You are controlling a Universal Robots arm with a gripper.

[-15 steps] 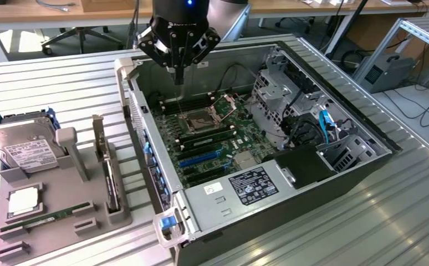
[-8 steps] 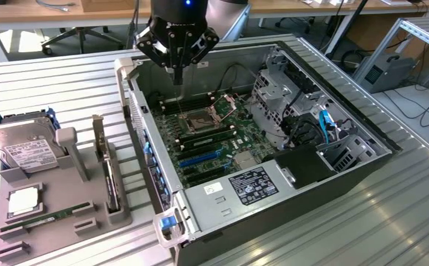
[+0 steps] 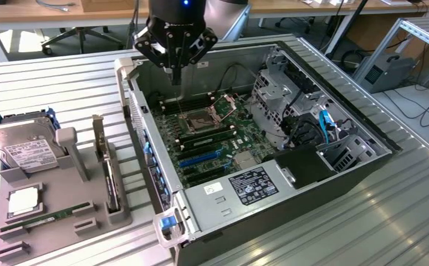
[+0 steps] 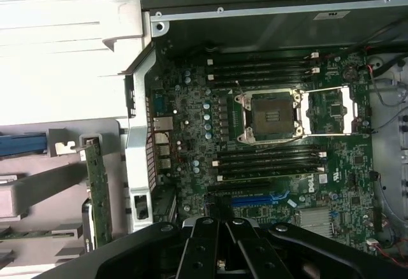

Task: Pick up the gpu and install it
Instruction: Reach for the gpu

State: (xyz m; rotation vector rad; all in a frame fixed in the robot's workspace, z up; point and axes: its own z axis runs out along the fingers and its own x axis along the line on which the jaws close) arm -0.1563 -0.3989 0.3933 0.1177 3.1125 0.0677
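My gripper (image 3: 175,75) hangs over the open computer case (image 3: 222,55), fingers pressed together and empty, while the gpu (image 3: 108,172) stands on edge in the grey holder (image 3: 52,221) at the exterior view's left, so I judge a good pick needs a wide spread, squared across its thin faces.

Case (image 3: 136,111) open above; drive cage (image 3: 274,94) crowds inside; gpu (image 3: 111,180) near case wall.

place: robotics lab | signs: slatted aluminium bench (image 3: 52,83), open pc tower (image 3: 274,235), grey parts fixture (image 3: 59,197), office chair (image 3: 81,36), wooden desks (image 3: 66,11) behind
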